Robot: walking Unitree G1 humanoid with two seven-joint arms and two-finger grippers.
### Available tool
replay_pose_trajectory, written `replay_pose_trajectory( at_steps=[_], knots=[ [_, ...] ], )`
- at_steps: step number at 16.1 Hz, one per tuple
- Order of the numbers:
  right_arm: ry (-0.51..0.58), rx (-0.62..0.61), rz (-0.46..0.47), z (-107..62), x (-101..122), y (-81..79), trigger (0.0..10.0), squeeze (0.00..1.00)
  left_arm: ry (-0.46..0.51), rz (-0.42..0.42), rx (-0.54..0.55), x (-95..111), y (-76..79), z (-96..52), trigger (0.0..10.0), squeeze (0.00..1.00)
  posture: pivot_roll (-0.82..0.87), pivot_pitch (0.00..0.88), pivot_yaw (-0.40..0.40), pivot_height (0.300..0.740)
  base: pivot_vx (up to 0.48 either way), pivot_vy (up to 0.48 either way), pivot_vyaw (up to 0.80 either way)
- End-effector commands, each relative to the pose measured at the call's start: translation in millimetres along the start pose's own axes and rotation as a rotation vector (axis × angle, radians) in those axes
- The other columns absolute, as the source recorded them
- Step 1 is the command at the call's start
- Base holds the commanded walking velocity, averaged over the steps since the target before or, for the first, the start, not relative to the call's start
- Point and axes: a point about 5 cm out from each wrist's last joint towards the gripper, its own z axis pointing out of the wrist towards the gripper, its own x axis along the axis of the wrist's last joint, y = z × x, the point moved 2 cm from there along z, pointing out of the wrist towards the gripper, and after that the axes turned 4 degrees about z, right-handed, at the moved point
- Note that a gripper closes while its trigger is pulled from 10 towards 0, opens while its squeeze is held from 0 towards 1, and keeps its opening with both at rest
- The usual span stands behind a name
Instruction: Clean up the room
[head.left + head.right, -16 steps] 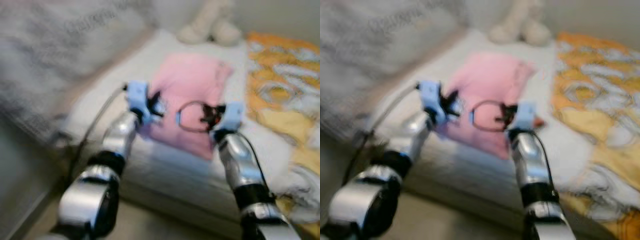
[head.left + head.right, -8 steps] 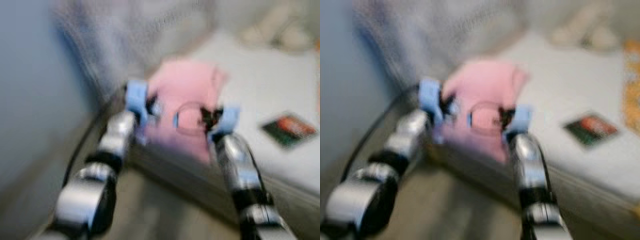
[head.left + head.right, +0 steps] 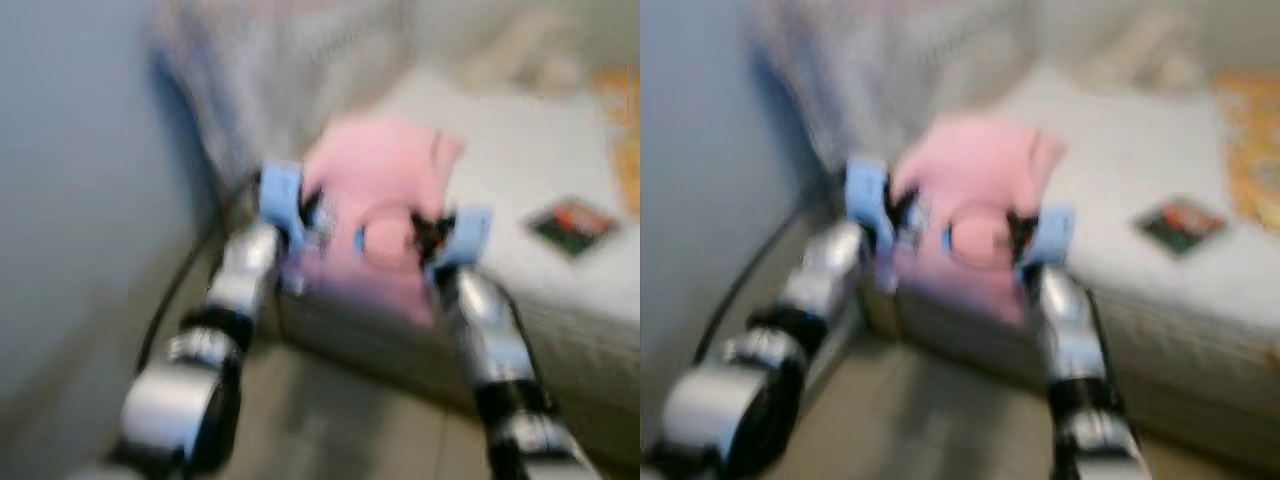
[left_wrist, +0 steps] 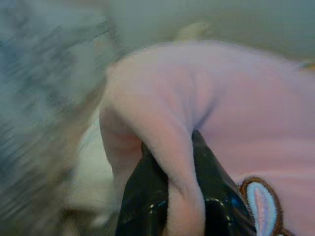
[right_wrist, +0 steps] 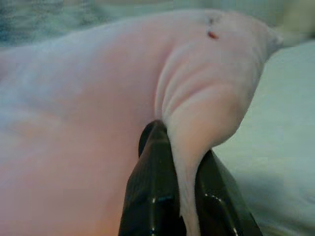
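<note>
The left gripper [image 4: 179, 216] and right gripper [image 5: 184, 211] each pinch a fold of the soft pink fleece pillow [image 3: 385, 190] tight between their fingers, over the white bed [image 3: 520, 170]. One thin fold might slip out, dropping that side.

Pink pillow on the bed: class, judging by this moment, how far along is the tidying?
Done: nothing visibly put away yet. In hand: the left pincer and right pincer each pinch a fold of the pink pillow over the bed. Left: placing the pillow, and the small packet on the bed.
</note>
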Motion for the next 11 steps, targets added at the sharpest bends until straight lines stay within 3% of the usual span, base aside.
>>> replay_pose_trajectory(
  at_steps=[1, 11],
  knots=[
    [0.029, 0.008, -0.014, 2.6, 8.2, -3.6, 10.0, 0.0, 0.037, 0.014, 0.024, 8.1, -10.6, -1.7, 10.0, 0.0, 0.03, 0.0, 0.041, 0.74, 0.48, 0.0, 0.0],
    [0.012, 0.011, -0.014, -0.5, 1.2, -6.1, 10.0, 0.0, 0.038, -0.014, 0.021, 3.9, -7.8, -3.1, 10.0, 0.0, 0.04, 0.0, 0.043, 0.74, 0.48, 0.0, 0.0]
  ],
)
